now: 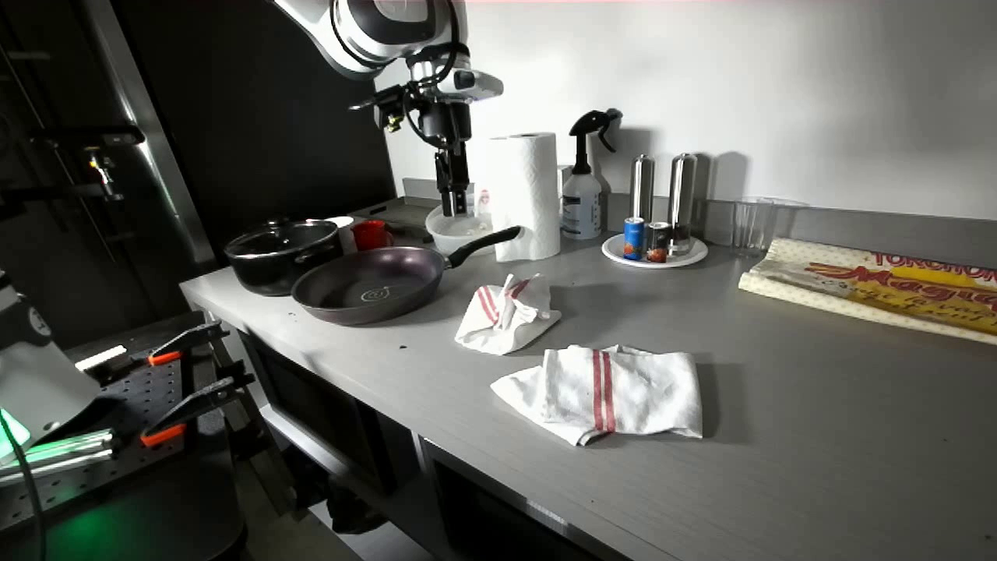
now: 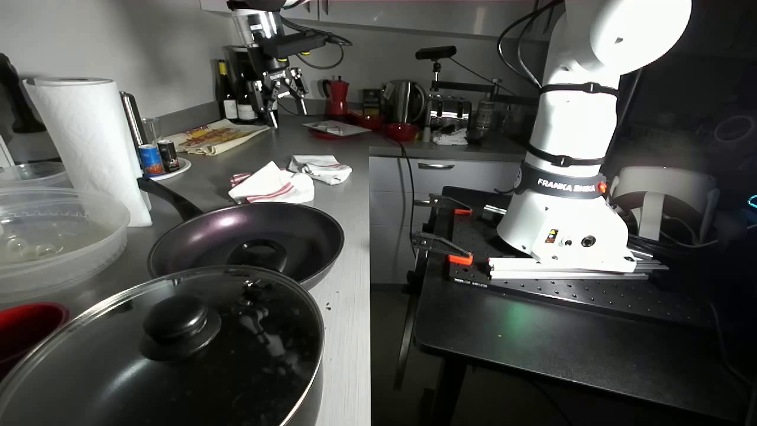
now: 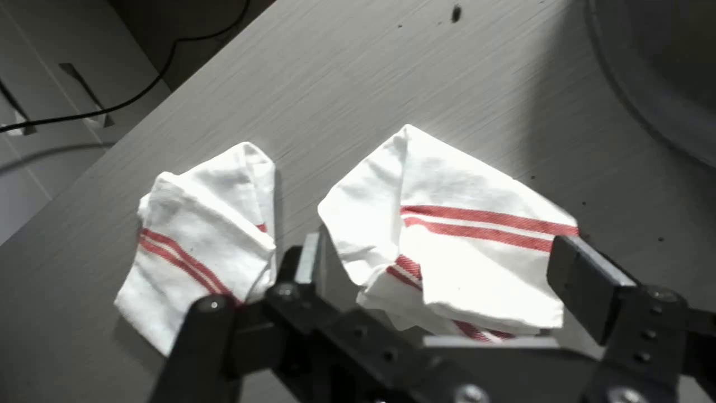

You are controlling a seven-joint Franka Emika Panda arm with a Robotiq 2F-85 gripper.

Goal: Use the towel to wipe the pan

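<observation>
White towel [image 1: 506, 318], one, lies between one flatter towel [image 1: 639, 393] and one pan [image 1: 371, 282], jaws apart

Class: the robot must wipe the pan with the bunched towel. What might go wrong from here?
The open gripper might take the flatter towel instead: it lies close to the bunched towel and is similarly striped.
Wiping might push the pan into the lidded pot beside it.
The pan handle might knock the nearby paper roll.
</observation>
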